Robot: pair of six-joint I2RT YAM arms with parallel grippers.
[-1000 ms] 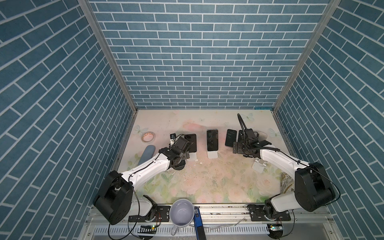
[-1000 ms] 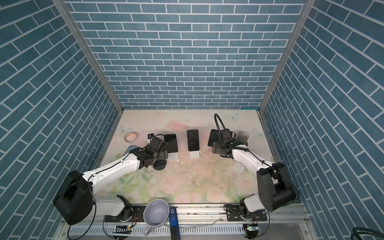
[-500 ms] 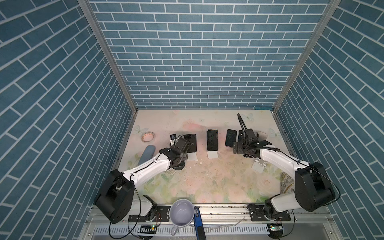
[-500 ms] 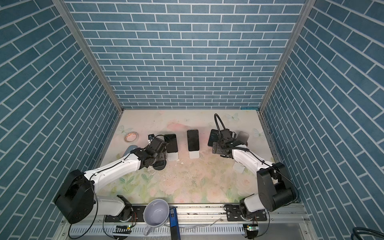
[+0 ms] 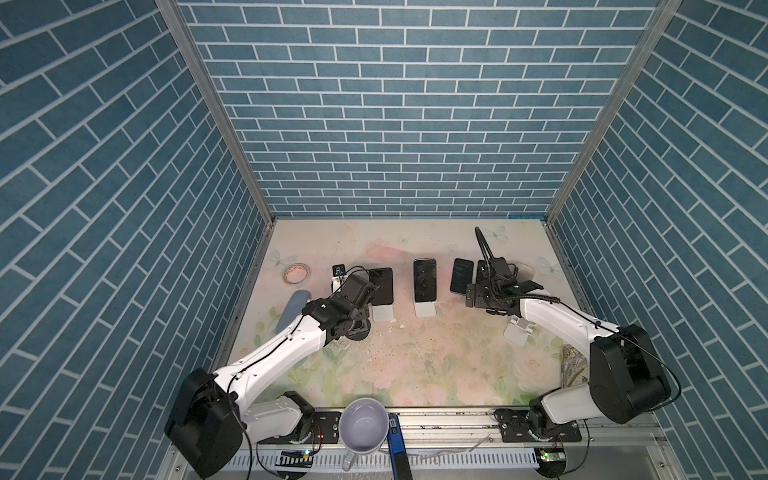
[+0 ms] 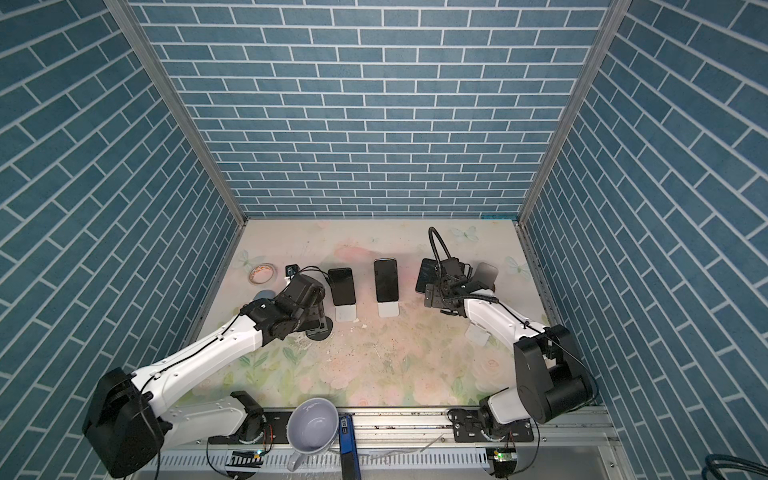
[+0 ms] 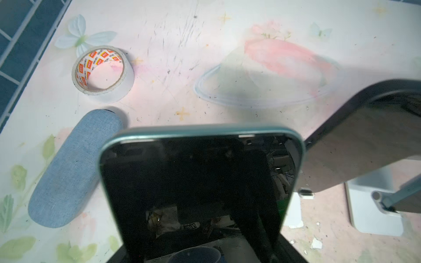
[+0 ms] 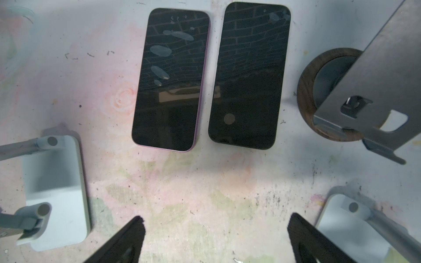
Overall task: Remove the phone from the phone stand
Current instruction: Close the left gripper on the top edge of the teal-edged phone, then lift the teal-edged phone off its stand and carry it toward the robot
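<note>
Little had moved since before — the phone (image 7: 200, 182) leaned on its black stand (image 6: 321, 332) under the left arm (image 5: 286, 345), left fingers hidden so I could not tell their grip — and the right fingers (image 8: 134, 230) stood wide open, empty.

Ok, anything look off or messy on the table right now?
Yes: small white chips and dark specks litter the floral table mat in front of the white phone stands, like broken-off debris. A pale ceramic mug sits on the front metal rail, off the mat.
</note>
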